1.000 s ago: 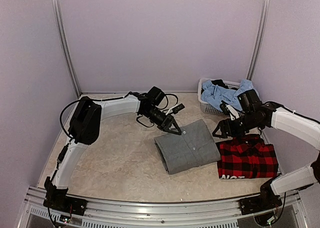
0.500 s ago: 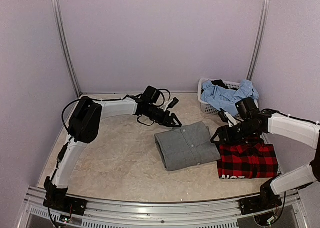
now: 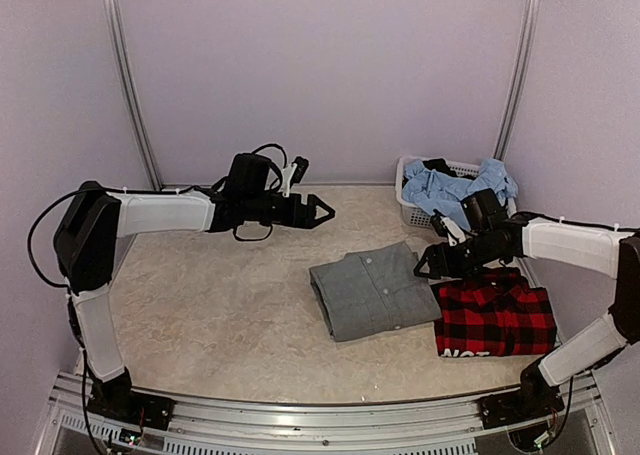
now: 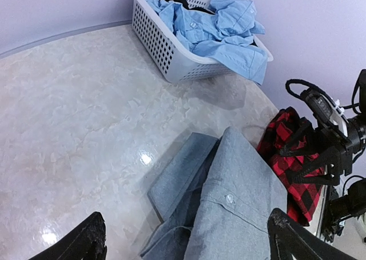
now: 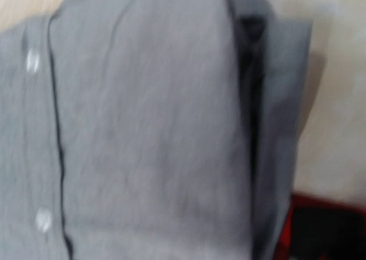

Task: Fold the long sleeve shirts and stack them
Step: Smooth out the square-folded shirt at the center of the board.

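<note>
The grey shirt [image 3: 375, 290] lies folded in a rectangle mid-table, its buttons showing [image 4: 240, 197]. To its right, the red-and-black plaid shirt [image 3: 495, 320] lies folded flat, touching it. My left gripper [image 3: 318, 213] hangs open and empty above the table, back and left of the grey shirt; its fingertips [image 4: 94, 237] frame the shirt from above. My right gripper [image 3: 422, 265] sits low at the grey shirt's right edge, fingers spread over the seam with the plaid shirt [image 4: 277, 128]. The right wrist view is filled with blurred grey shirt [image 5: 143, 128]; its own fingers are hidden.
A white perforated basket [image 3: 410, 200] stands at the back right, heaped with light blue clothes [image 3: 450, 187] and something black. Purple walls close in the table on three sides. Bare table surface [image 3: 230, 305] stretches to the left and front of the shirts.
My left gripper has opened, let go of the grey shirt's back edge, and drawn up and back to the left. My right gripper has dipped slightly at the grey shirt's right edge.
</note>
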Available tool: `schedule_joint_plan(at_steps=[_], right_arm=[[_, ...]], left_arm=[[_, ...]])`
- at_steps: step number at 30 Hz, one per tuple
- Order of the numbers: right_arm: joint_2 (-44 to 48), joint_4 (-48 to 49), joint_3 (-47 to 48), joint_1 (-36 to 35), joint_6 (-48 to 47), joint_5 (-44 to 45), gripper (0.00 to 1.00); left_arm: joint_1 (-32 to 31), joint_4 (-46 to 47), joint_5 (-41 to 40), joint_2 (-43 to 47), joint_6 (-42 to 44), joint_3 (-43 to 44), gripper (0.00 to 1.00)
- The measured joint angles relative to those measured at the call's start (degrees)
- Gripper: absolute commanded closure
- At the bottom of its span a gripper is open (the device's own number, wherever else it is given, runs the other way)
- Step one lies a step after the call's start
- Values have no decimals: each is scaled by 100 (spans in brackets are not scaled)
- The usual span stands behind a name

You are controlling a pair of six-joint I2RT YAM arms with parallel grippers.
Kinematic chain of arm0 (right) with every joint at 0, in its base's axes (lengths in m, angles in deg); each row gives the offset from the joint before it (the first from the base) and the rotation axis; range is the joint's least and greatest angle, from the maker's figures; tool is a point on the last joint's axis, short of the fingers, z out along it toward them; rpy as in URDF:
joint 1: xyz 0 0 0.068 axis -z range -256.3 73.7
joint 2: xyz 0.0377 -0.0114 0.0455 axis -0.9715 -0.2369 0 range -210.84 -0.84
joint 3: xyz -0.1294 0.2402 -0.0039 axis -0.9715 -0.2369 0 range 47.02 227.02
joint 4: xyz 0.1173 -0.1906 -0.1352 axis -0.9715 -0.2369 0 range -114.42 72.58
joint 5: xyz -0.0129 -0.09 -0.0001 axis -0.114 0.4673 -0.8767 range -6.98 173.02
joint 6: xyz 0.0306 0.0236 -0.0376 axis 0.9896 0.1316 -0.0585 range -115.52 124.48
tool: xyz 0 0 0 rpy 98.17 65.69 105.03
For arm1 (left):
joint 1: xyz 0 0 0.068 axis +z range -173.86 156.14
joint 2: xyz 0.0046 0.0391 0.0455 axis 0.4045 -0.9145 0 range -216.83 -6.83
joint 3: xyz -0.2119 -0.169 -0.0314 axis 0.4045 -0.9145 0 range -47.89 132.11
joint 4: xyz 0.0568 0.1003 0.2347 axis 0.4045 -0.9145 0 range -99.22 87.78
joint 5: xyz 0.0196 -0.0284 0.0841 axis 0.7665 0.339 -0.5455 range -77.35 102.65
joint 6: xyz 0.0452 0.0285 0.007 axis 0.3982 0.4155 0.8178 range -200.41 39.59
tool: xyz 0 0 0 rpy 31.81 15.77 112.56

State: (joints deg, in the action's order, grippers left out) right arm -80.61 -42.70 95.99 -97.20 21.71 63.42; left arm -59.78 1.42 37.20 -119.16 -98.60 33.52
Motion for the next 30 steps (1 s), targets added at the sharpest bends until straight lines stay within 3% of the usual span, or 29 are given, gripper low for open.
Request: schedule_joint_plan(at_steps=[5, 11, 20, 26, 30], right_arm=[[-337, 179, 282, 0, 11, 269, 21], [-636, 363, 409, 52, -7, 334, 20], [-1423, 645, 977, 236, -140, 262, 21], [-1961, 809, 1283, 245, -201, -87, 30], [-2135, 942, 1303, 245, -216, -385, 38]], left_arm=[[-35, 754, -214, 693, -448, -1279, 1], [-59, 1244, -256, 761, -879, -2133, 1], [-188, 1759, -254, 758, -1464, -2330, 5], [-387, 1775, -442, 603, -1720, -2288, 15], [-544, 1679, -833, 520, -1867, -2286, 16]])
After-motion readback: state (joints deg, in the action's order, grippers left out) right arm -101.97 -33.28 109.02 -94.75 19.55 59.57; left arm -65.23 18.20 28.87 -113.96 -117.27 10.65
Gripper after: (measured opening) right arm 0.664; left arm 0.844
